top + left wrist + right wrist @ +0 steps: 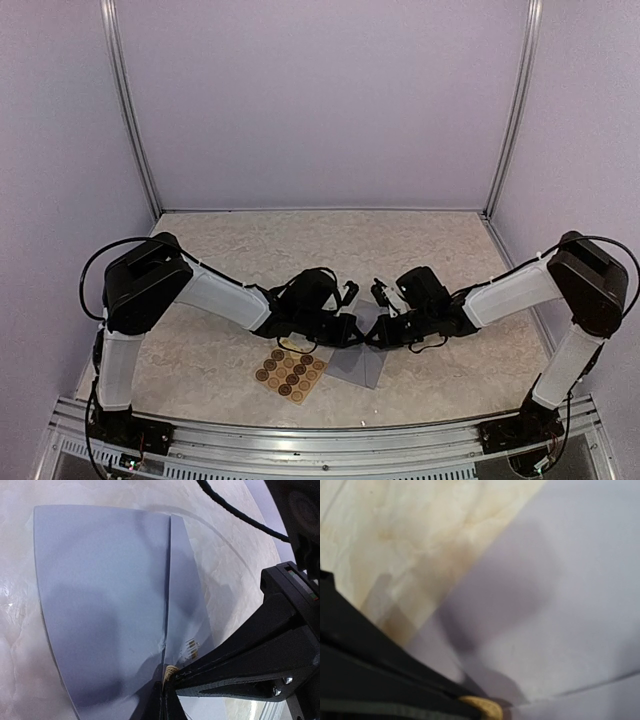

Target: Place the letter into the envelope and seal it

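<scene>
The grey-lavender envelope [362,368] lies on the marble table between the two arms. In the left wrist view the envelope [105,595] takes up the middle of the frame, with a straight edge running down its middle into my fingertips. My left gripper [169,681] is shut there, and the paper is creased at the pinch. My right gripper [184,674] comes in from the right, shut, its tip touching the envelope beside the left tips. The right wrist view is blurred: the envelope [555,600] lies past my right gripper [485,710]. Seen from above, left gripper [352,334] and right gripper [376,336] meet. No separate letter shows.
A tan sheet of round brown stickers [290,372] lies just left of the envelope, near the table's front edge. Lavender walls with metal posts [135,120] close in the table on three sides. A black cable [235,510] crosses above the envelope.
</scene>
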Tool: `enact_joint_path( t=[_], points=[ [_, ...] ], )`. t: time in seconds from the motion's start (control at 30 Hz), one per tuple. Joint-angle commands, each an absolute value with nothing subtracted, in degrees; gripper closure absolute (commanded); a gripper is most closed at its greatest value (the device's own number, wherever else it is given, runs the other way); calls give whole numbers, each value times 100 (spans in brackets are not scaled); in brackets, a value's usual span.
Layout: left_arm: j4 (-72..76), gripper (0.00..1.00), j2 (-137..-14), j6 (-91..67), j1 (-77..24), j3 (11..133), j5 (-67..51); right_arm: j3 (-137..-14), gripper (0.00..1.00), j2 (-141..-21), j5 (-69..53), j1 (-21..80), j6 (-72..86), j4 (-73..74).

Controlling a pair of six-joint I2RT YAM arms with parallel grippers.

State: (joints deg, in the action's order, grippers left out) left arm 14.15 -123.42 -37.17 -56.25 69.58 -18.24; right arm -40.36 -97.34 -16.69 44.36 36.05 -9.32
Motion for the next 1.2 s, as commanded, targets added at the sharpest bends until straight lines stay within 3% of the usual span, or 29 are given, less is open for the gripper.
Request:
enact_joint_path(
  t=[0.0,0.4,0.57,0.67,0.8,0.87,1.17],
  points=[
    [1160,100,-12577,-3621,-5669,7005,-1810,-4109,100,-10046,-1562,4486,3601,-923],
    [1128,100,-12538,-3571,-5669,6997,-1753,-4138,100,-10320,-1265,4453,3762,-545],
    [949,74,-12299,-3447,-5668,6979,-1372,-4131,100,-10369,-1261,4431,3821,-514],
    [799,65,-12152,-3328,-5669,6986,-1114,-4140,100,-10394,-1277,4431,3822,-512],
    [598,60,-11997,-3197,-5669,7007,-848,-4147,100,-10377,-1290,4421,3823,-520],
    [547,60,-11952,-3191,-5677,6994,-721,-4142,100,-10377,-1293,4418,3822,-526],
    [1212,81,-11559,-3454,-5712,6652,-357,-4105,100,-10375,-1334,4408,3832,-554]
  ],
)
